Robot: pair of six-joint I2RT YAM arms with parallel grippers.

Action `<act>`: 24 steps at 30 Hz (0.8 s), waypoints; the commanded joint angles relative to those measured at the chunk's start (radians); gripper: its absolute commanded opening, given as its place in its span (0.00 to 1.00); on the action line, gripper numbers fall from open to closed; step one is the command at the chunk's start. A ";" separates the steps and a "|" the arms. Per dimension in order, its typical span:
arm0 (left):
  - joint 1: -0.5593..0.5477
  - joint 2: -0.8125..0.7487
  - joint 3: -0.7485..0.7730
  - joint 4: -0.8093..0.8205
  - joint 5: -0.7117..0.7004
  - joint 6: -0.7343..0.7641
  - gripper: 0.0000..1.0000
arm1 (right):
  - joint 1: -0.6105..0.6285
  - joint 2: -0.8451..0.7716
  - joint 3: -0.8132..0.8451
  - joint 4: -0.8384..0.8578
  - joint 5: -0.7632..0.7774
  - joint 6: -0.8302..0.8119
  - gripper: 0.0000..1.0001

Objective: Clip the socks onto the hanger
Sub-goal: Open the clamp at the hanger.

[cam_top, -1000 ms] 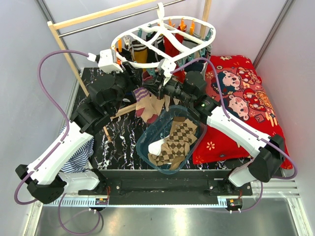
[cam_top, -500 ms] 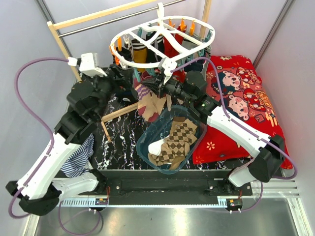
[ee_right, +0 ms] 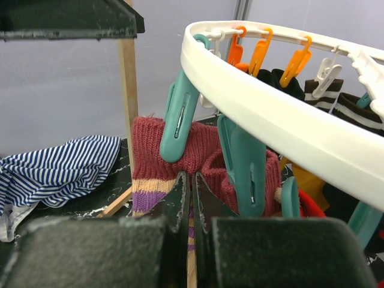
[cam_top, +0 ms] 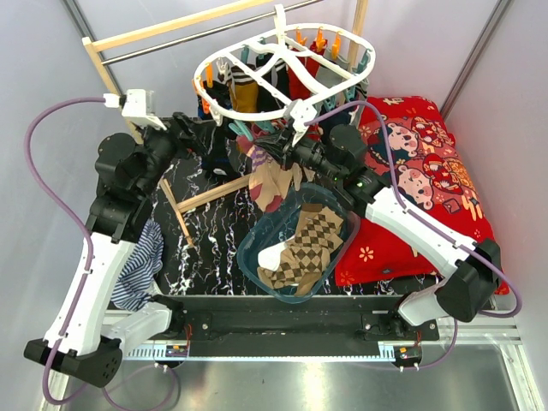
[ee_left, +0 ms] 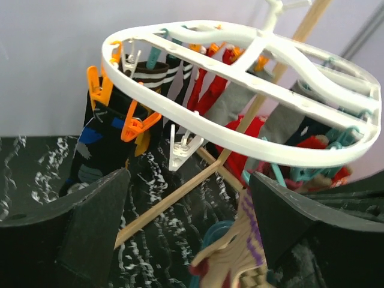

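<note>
Nearest me, the clear bluish oval plastic tub (cam_top: 242,255) sits on the black marbled surface (cam_top: 204,248), with tan-brown argyle socks (cam_top: 310,240) heaped inside it. My right arm runs from its base up and leftward past the tub. Its wrist is level, just below the front rim of the large white oval plastic hanger (ee_right: 270,114).

The right end effector (ee_right: 192,201) is pinched tight on a maroon-cuffed sock with beige and purple stripes (ee_right: 153,150). The cuff stands just behind a teal plastic clip (ee_right: 179,120), and I cannot tell whether that clip bites it. The foot of the sock dangles by the tub's far edge.

My left arm rises along the left side with its elbow bent high and its wrist turned right toward the hanger's left end. The left end effector (ee_left: 189,180) is spread wide with nothing between its fingers, near the orange plastic clips (ee_left: 135,126).

Farther back, black-and-white striped, mustard and red socks (cam_top: 301,79) hang from the frame. The hanger itself hangs on the wooden rack with a metal rod (cam_top: 171,23).
</note>
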 commanded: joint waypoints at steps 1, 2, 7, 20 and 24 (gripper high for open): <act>0.007 0.004 -0.022 0.106 0.163 0.214 0.87 | -0.013 -0.053 -0.003 0.039 0.016 -0.013 0.00; 0.007 0.002 -0.042 0.137 0.163 0.267 0.87 | -0.014 -0.055 -0.005 0.039 0.014 -0.011 0.00; 0.007 -0.004 -0.114 0.223 0.138 0.384 0.84 | -0.017 -0.066 -0.011 0.039 0.010 -0.011 0.00; 0.010 0.114 -0.101 0.355 0.161 0.311 0.77 | -0.027 -0.073 -0.017 0.045 0.001 -0.010 0.00; 0.010 0.145 -0.084 0.373 0.149 0.303 0.75 | -0.028 -0.070 -0.018 0.046 0.001 -0.005 0.00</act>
